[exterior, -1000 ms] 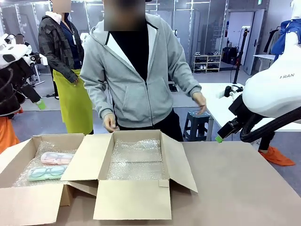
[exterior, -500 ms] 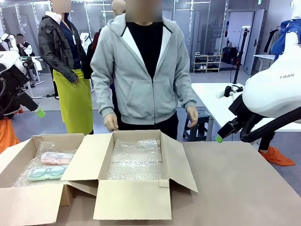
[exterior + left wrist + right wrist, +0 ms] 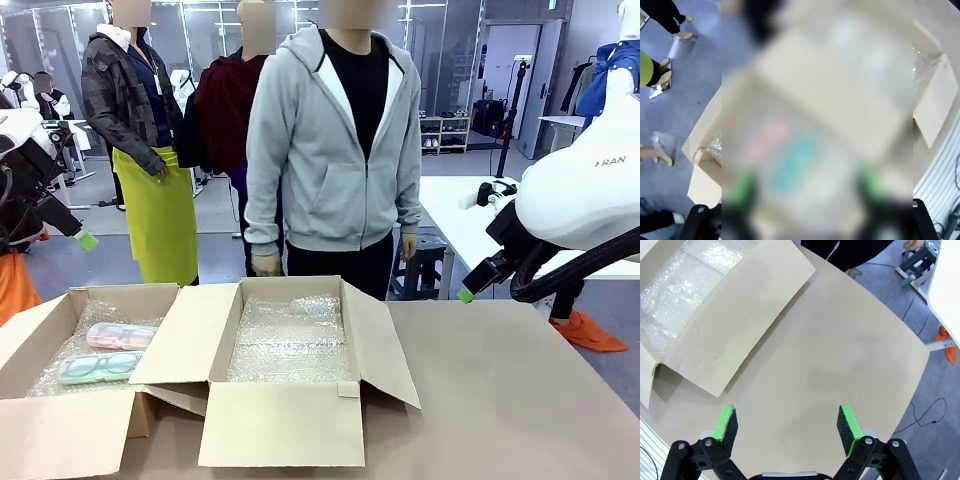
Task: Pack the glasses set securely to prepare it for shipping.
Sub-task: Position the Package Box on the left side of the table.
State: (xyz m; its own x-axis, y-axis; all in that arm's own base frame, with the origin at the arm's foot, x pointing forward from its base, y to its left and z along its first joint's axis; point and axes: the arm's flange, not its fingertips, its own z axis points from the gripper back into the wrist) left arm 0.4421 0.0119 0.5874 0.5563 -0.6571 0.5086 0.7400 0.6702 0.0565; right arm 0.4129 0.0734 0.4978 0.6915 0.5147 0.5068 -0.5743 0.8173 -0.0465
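The glasses set lies in the left open cardboard box on bubble wrap: a pink case and, nearer me, a mint green case. My left gripper hangs open above them; its view is blurred, with the pink case and the green case as soft patches. In the front view one of its fingertips shows at the left edge, high over the table. My right gripper is open and holds nothing, raised above the bare table.
A second open box lined with bubble wrap stands mid-table, its right flap spread out. A person in a grey hoodie stands at the far edge, arms hanging. Bare tabletop lies to the right.
The person in the grey hoodie has straightened up, shifted right and dropped both hands. My left arm has sunk a little. The right arm has not moved.
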